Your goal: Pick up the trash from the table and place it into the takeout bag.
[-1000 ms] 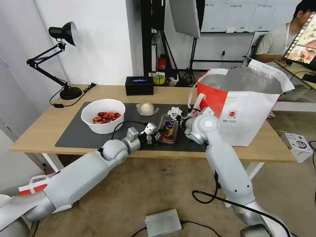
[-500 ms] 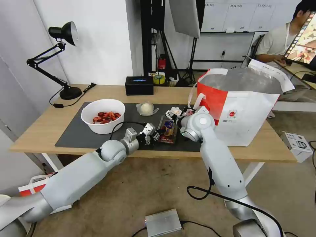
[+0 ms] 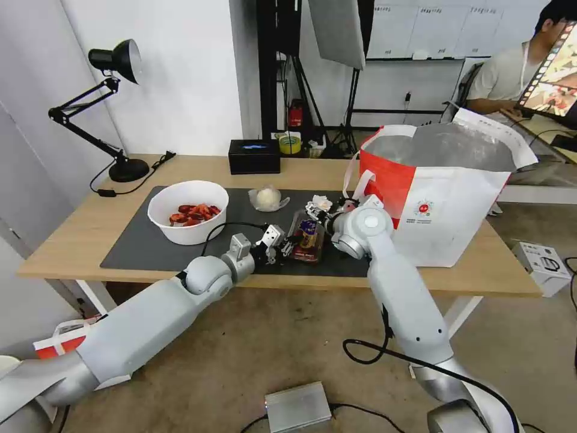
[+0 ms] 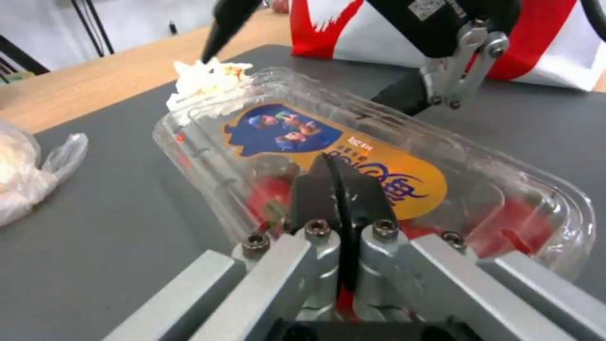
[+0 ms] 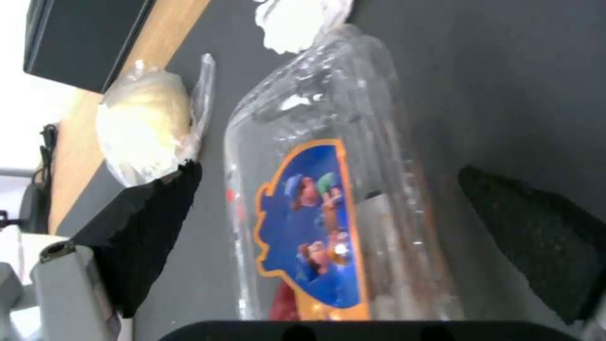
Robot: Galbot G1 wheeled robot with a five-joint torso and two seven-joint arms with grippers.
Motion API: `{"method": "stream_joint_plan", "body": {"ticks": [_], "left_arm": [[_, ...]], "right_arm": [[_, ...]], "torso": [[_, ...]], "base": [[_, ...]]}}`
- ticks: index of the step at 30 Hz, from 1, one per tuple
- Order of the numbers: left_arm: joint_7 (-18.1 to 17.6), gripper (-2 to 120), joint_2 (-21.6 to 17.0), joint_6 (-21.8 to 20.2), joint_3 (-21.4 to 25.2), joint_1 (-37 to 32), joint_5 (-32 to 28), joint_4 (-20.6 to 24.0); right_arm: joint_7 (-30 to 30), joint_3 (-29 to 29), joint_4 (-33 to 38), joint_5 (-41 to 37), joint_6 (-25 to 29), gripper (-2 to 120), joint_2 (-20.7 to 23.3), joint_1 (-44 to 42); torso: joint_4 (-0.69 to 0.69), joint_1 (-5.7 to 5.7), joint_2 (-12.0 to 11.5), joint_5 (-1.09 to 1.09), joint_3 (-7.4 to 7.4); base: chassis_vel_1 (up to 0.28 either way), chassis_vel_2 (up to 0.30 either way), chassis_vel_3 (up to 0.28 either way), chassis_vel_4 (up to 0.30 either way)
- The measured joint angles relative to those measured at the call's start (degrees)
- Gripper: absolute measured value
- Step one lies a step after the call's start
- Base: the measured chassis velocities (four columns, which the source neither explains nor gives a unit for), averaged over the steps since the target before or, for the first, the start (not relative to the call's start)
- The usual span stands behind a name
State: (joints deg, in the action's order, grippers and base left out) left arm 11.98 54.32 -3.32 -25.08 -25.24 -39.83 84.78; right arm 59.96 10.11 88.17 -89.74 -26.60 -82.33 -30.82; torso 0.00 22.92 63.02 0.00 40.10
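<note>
The clear clamshell box (image 3: 306, 236) with red scraps lies on the dark mat of the table (image 3: 78, 234). My left gripper (image 3: 283, 245) is shut on its near rim (image 4: 334, 189). My right gripper (image 3: 328, 221) is open, and its black pads (image 5: 151, 227) stand on either side of the box (image 5: 328, 213) without touching it. The crumpled tissue (image 3: 319, 203) lies just beyond the box. The clear plastic wad (image 3: 267, 197) sits further left. The white bowl of red shells (image 3: 188, 211) stands at the mat's left end. The takeout bag (image 3: 445, 198) stands open at the right.
A black tissue box (image 3: 254, 156) sits at the table's back edge. A black desk lamp (image 3: 114, 108) stands at the back left with its cable on the wood. The bag's strap handle (image 3: 360, 180) hangs close behind my right wrist.
My right arm has barely moved at the clamshell box, keeping its open fingers around it. The left gripper has stayed on the box's rim.
</note>
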Motion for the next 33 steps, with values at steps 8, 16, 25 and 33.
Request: {"method": "stream_joint_plan", "body": {"ticks": [8, 16, 25, 33], "left_arm": [[0.00, 0, -0.16, 0.03, -0.03, 0.04, 0.00, 0.02], [-0.04, 0, -0.04, 0.03, -0.27, 0.25, -0.01, 0.11], [-0.16, 0, -0.18, 0.11, -0.19, 0.05, -0.02, 0.61], [-0.23, 0, -0.53, 0.16, 0.08, -0.10, -0.05, 0.87]], "right_arm": [[-0.08, 0.00, -1.02, 0.05, -0.12, 100, -0.55, 0.35], [-0.30, 0.01, -1.76, 0.14, -0.40, 100, -0.45, 0.49], [-0.55, 0.32, -2.81, 0.39, -0.41, 100, -1.42, 0.61], [-1.30, 0.35, -2.21, 0.57, -0.73, 100, -1.64, 0.17]], "torso": [[0.00, 0.00, 0.00, 0.00, 0.00], [0.00, -0.01, 0.02, 0.00, -0.01], [-0.03, -0.03, 0.03, -0.02, -0.03], [-0.03, 0.00, 0.01, -0.01, 0.01]], "base": [[0.000, 0.000, 0.000, 0.000], [0.000, 0.000, 0.000, 0.000], [0.000, 0.000, 0.000, 0.000], [0.000, 0.000, 0.000, 0.000]]}}
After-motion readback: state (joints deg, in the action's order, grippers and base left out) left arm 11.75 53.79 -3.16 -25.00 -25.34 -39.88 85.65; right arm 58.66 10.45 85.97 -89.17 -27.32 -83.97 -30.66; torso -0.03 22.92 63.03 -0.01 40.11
